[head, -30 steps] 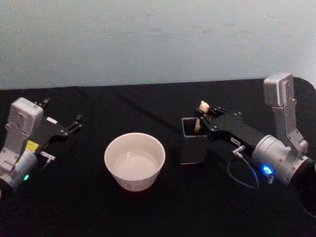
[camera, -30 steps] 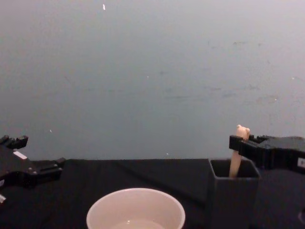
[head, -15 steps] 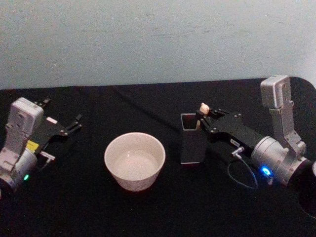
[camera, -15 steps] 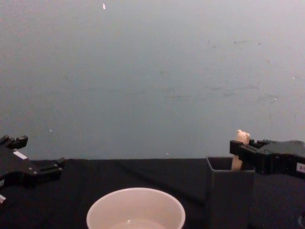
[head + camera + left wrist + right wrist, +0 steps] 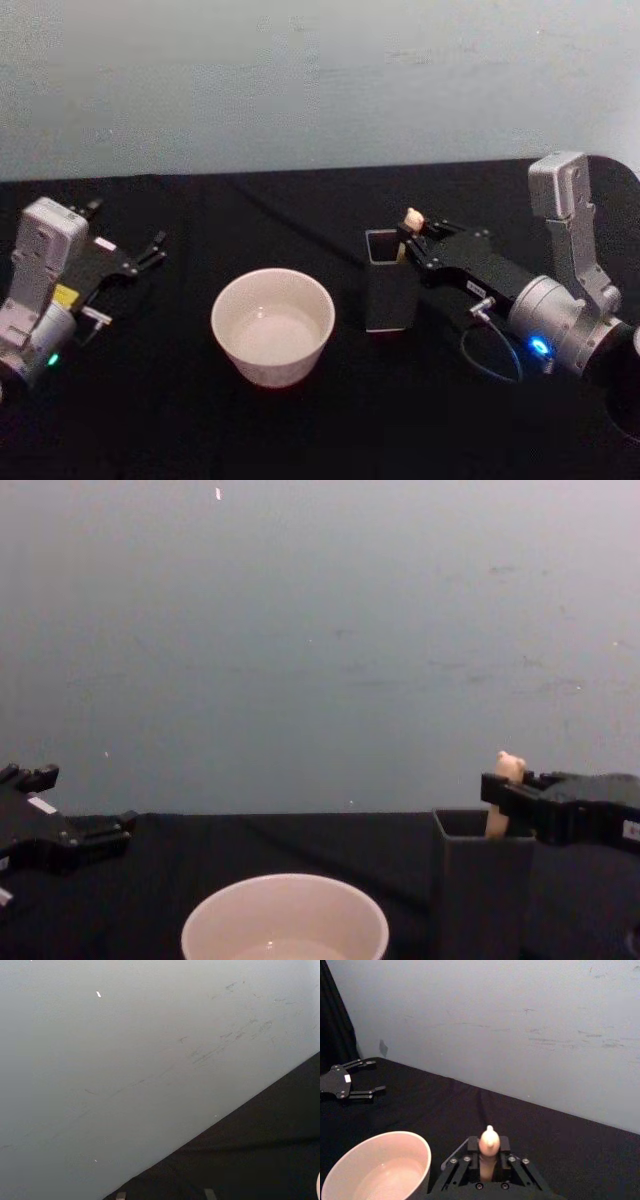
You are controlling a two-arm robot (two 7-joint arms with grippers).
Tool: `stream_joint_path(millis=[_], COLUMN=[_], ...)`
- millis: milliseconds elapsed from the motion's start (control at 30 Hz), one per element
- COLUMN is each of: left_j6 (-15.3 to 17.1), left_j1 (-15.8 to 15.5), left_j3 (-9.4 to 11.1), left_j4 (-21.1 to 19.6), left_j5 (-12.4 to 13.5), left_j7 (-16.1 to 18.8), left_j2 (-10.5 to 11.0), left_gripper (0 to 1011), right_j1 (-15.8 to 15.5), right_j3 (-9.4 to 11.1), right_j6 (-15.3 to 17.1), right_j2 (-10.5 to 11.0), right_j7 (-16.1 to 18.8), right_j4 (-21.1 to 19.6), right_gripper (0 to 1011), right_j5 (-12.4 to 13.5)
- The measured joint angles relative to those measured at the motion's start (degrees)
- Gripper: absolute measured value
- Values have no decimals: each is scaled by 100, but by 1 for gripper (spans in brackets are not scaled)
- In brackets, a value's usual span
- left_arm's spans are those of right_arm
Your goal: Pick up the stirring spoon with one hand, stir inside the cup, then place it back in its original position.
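The right gripper (image 5: pixel 408 240) pinches the stirring spoon (image 5: pixel 407 232) standing in the grey holder (image 5: pixel 388 296), at 3 o'clock from the cup (image 5: pixel 272 325). The left gripper (image 5: pixel 150 252) rests spread apart.

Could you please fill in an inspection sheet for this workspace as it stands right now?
Surface: black table, dark and bare around the items.
Stirring spoon: standing in the dark grey holder, bear head above the rim; its bowl is hidden inside.
Cup: upright on the table to the left of the holder, apart from it, pale inside.
Clutter: nothing seen.
Right gripper: at the holder's mouth, shut on the spoon's handle just under the bear head.
Left gripper: parked at the table's left side, fingers apart, holding nothing.
Cables: a thin looped cable at the right arm's wrist.
Surroundings: plain pale wall behind the table.
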Motion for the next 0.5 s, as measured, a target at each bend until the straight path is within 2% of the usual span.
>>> stream_joint_path(millis=[333, 433, 500], left_j6=[0, 0, 0], left_j1=[0, 0, 0], left_j3=[0, 0, 0], left_j4=[0, 0, 0], left_j5=[0, 0, 0], left_j7=[0, 0, 0], left_j2=[0, 0, 0], left_gripper=[1001, 1001, 1001], right_j1=[0, 0, 0], right_j3=[0, 0, 0], right_j6=[-4, -4, -4], right_j2=[4, 4, 4], right_j7=[6, 7, 8], right_j4=[-3, -5, -6], right_gripper=[527, 650, 683], right_j5=[6, 8, 9])
